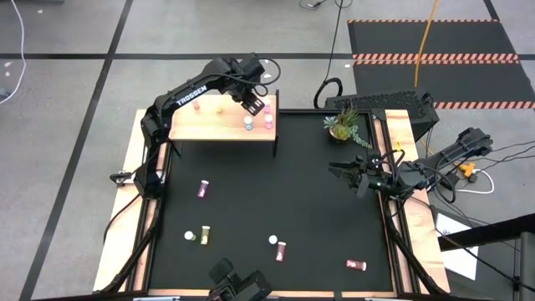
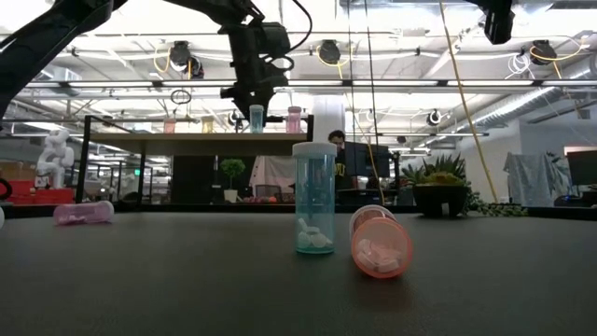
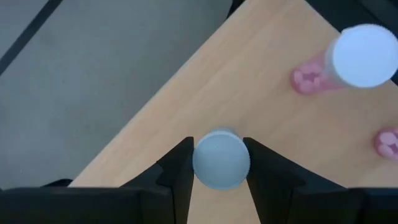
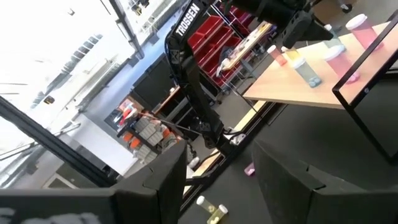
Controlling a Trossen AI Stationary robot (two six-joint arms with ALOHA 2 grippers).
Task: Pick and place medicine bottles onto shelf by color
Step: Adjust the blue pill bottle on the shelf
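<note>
Left wrist view: the left gripper (image 3: 219,180) is clamped on a blue-teal white-capped medicine bottle (image 3: 220,159) standing on the pale wooden shelf (image 3: 261,112). The right gripper (image 1: 344,173), fingers apart, waits over the black surface (image 1: 276,201).

Even overhead light seen in the high view, ceiling lamps (image 2: 182,54) blown out to white glare in the low view, near bottles rendered sharp against a hazy room, ceiling overexposed in the right wrist view, fingers (image 3: 177,180) left dark and softly blurred.
</note>
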